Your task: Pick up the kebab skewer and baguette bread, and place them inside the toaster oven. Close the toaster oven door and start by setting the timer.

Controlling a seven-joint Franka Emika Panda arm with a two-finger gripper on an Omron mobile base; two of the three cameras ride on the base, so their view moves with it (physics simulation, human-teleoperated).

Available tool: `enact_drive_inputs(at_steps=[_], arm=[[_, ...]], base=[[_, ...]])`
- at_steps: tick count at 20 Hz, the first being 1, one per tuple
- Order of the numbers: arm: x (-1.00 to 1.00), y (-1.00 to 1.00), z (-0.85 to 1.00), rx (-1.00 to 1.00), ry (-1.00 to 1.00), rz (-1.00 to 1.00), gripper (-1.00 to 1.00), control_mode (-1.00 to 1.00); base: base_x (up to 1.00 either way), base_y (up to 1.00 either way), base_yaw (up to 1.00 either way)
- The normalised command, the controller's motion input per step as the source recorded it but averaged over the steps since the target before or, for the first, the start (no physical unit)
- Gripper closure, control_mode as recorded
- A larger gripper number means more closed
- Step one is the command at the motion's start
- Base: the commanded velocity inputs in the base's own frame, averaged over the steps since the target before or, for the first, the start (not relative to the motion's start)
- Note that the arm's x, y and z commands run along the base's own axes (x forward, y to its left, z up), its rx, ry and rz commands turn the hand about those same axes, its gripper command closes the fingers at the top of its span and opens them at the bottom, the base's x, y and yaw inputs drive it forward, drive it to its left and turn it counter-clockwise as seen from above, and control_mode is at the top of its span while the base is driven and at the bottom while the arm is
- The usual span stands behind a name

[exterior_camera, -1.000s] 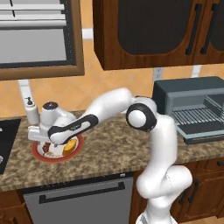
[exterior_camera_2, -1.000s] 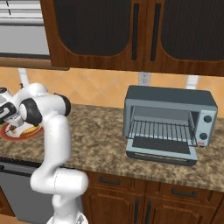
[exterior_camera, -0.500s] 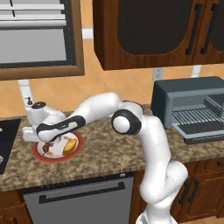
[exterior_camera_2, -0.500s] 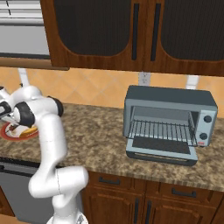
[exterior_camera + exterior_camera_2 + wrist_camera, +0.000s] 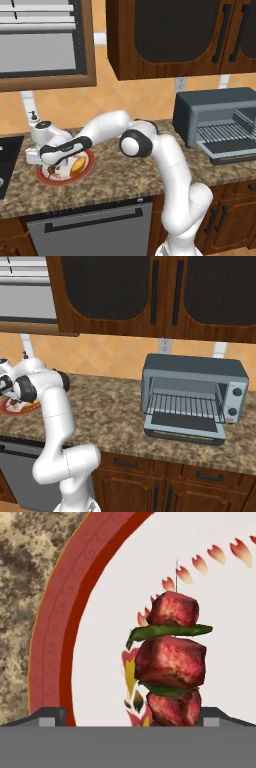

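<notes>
Hand view, closest in: the gripper [image 5: 128, 716] has its two dark fingertips [image 5: 50, 716] spread wide apart at the bottom corners, and the kebab skewer [image 5: 171, 662] lies in the gap between them, nearer the right-hand tip, though whether either tip touches it cannot be told. Red-brown meat chunks alternate with green slices along the stick, whose thin bare end points away from the gripper. Directly beneath the jaws is the white face of the plate [image 5: 55, 627], its broad red rim curving off to the gripper's left, and past that rim is the speckled stone counter [image 5: 20, 572]. Left base view shows the gripper [image 5: 50, 165] down low over the same plate [image 5: 50, 178], with the baguette bread [image 5: 76, 166] lying on the plate just beside the hand, on the side toward the arm's elbow. Just beyond the hand, a white soap dispenser [image 5: 35, 124] stands by the tiled wall. Well away from the gripper, at the far end of the counter, sits the toaster oven [image 5: 220, 120], with its wire rack visible and the toaster oven door [image 5: 233, 149] dropped open flat. Right base view shows the same toaster oven [image 5: 194, 396] with the toaster oven door [image 5: 183, 427] lowered, well apart from the plate [image 5: 16, 406] at the counter's other end.
</notes>
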Motion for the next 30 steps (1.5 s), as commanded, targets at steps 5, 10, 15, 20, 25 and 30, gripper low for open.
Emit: enact_drive_inputs(at_steps=[5,10,15,20,25,30], arm=[[0.0,-0.03,-0.31,0.12,0.0,-0.06,1.0,-1.0],[-0.02,-0.29,-0.16,0.2,0.0,-0.04,1.0,-1.0],[-0.58,-0.64,0.92,0.02,0.0,0.02,1.0,-1.0],[-0.87,-1.0,0.66,0.0,0.0,0.1,1.0,-1.0],[-0.65,-1.0,0.35,-0.01,-0.02,0.03,1.0,-1.0],[-0.06,-1.0,0.64,0.0,0.05,0.0,1.0,-1.0]], base=[[0.0,0.0,0.0],[0.0,0.0,0.0],[0.0,0.0,0.0],[0.0,0.0,0.0],[0.0,0.0,0.0],[0.0,0.0,0.0]])
